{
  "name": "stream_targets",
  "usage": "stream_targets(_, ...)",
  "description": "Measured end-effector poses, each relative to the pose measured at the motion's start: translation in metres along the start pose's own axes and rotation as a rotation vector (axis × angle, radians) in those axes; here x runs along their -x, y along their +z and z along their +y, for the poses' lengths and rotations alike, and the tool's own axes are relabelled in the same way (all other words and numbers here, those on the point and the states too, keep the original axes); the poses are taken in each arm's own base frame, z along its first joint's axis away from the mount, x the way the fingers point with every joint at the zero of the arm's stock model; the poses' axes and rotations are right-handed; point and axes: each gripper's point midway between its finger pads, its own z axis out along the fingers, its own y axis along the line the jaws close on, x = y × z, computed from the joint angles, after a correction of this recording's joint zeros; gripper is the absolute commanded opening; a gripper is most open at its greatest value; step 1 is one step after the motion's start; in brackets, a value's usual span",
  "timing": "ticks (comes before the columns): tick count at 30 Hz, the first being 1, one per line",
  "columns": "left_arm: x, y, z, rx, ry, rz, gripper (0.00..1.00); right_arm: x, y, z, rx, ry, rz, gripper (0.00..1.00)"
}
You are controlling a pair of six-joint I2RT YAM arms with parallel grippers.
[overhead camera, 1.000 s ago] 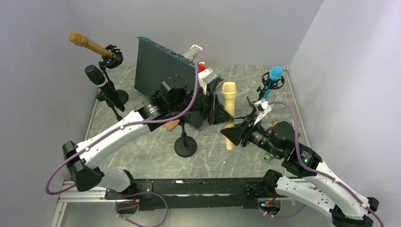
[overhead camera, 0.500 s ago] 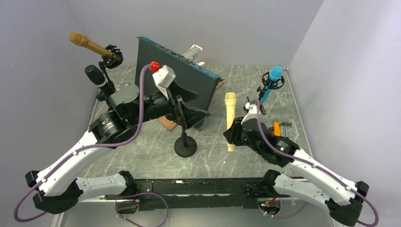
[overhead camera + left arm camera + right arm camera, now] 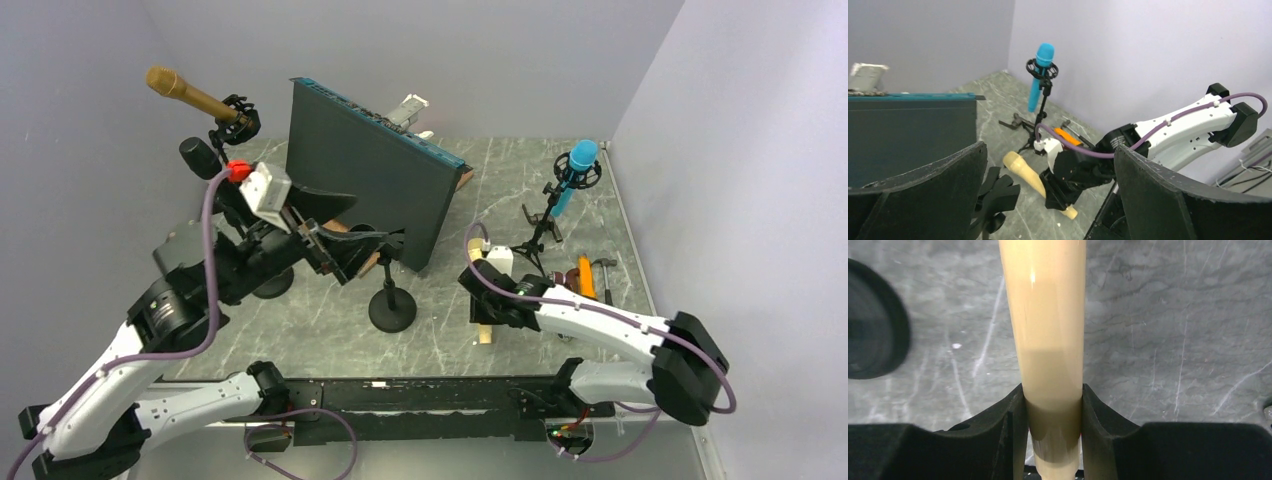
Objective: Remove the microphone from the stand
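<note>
The cream microphone (image 3: 1050, 335) is off its stand and sits low over the table, held near its tail end by my right gripper (image 3: 1052, 390), which is shut on it. From above both ends of the microphone (image 3: 484, 336) show past the right gripper (image 3: 487, 315). The bare stand (image 3: 391, 308), with a round black base and an empty clip (image 3: 997, 194), stands left of it. My left gripper (image 3: 345, 232) is open and holds nothing, left of the stand's clip. In the left wrist view the microphone (image 3: 1020, 171) lies slanted under the right gripper.
A dark upright panel (image 3: 370, 170) stands behind the stand. A gold microphone (image 3: 185, 92) and a black one (image 3: 200, 155) are on stands at the back left. A blue microphone (image 3: 578, 160) is on a tripod at the back right, with an orange tool (image 3: 586, 275) near it.
My left gripper opened wide and drew back to the left, away from the stand. The right gripper brought the cream microphone down and toward the near edge of the table.
</note>
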Motion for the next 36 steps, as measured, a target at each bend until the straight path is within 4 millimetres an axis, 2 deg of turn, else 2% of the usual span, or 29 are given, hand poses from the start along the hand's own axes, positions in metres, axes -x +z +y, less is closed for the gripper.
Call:
stream_targets(6,0.011,-0.018,0.01,0.066,0.022,-0.039,0.99,-0.026,0.028,-0.01,-0.063,-0.021,0.07,0.1)
stream_targets(11,-0.002,-0.016,0.019,0.105,0.031,0.009,1.0,-0.04,0.039,-0.012,-0.081,-0.031,0.114,0.2)
stream_targets(14,-0.011,-0.013,0.023,0.121,0.035,0.044,0.99,-0.039,0.041,-0.011,-0.075,-0.028,0.108,0.26)
stream_targets(18,-0.022,-0.007,0.027,0.133,0.044,0.083,0.99,-0.039,0.041,-0.01,-0.068,-0.026,0.101,0.46)
stream_targets(21,-0.029,-0.003,0.03,0.141,0.048,0.108,0.99,-0.038,0.041,-0.01,-0.056,-0.02,0.092,0.54)
stream_targets(26,-0.039,0.001,0.034,0.152,0.06,0.146,0.99,-0.035,0.038,-0.009,-0.044,-0.022,0.08,0.65)
stream_targets(31,-0.041,-0.001,0.036,0.159,0.067,0.156,1.0,-0.026,0.026,-0.006,-0.014,-0.027,0.054,0.7)
stream_targets(33,-0.041,-0.002,0.038,0.168,0.07,0.157,0.99,-0.015,0.017,0.001,0.011,-0.028,0.032,0.71)
stream_targets(36,-0.04,-0.003,0.04,0.182,0.072,0.154,0.99,0.012,-0.006,0.022,0.1,-0.014,-0.024,0.75)
